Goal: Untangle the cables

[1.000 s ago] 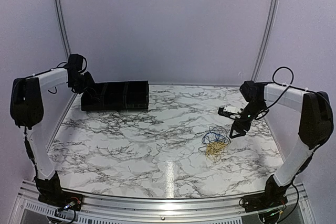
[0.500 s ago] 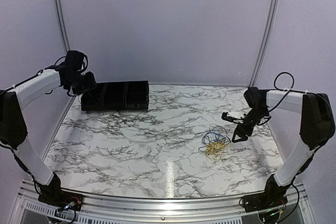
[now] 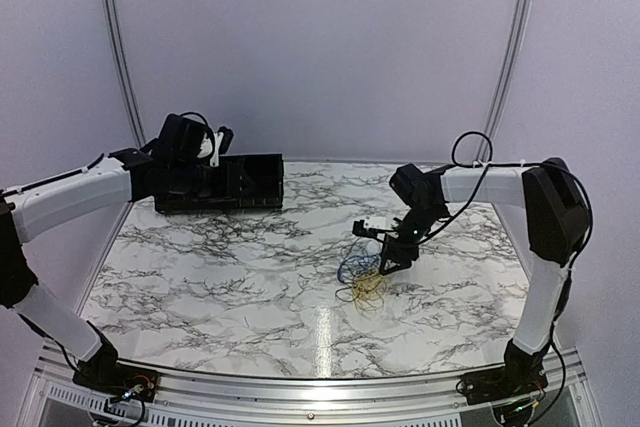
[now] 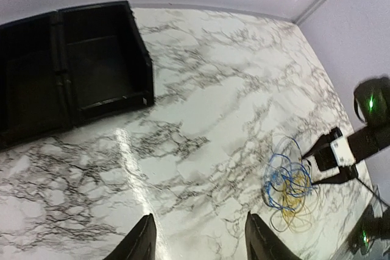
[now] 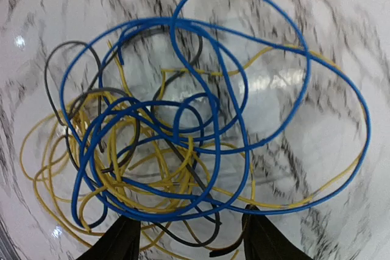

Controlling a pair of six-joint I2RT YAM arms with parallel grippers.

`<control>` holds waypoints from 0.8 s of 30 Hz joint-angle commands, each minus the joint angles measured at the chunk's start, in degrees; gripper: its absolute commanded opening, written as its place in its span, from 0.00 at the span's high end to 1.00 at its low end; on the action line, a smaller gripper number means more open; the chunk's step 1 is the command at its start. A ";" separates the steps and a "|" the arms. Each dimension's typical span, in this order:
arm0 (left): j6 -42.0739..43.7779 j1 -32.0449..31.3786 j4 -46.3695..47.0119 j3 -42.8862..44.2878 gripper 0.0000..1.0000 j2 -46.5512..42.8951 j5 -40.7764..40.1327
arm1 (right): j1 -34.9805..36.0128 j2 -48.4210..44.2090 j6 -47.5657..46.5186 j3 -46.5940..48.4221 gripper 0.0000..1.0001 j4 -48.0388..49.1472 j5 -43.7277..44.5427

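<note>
I'm seeing the right gripper (image 5: 189, 226) standing open, jaws wide apart, tips sitting right at the near edge of the cables (image 5: 183, 126). A few yellow and dark loops are lying between the fingers (image 5: 125, 238), nothing pinched. Cables are sitting as one tangled heap, blue, yellow and dark grey, on the marble table (image 3: 220, 267), right of centre. Left gripper (image 4: 198, 232) is hanging open too, holding nothing, up near the black tray (image 4: 97, 71), well apart from the heap
</note>
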 commanded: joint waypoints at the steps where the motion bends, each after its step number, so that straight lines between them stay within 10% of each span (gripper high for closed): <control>1: 3.08 -4.30 6.59 -6.10 0.48 -2.30 8.34 | 2.14 0.05 4.27 8.47 0.42 -2.76 -5.55; 9: 19.83 -20.28 9.70 -12.50 0.49 -1.54 4.79 | -1.70 -10.17 -1.59 2.92 0.36 -4.73 -1.88; 24: 44.22 -34.97 6.43 2.61 0.54 21.06 -3.67 | -2.96 -14.74 1.24 -2.72 0.37 -4.52 -4.58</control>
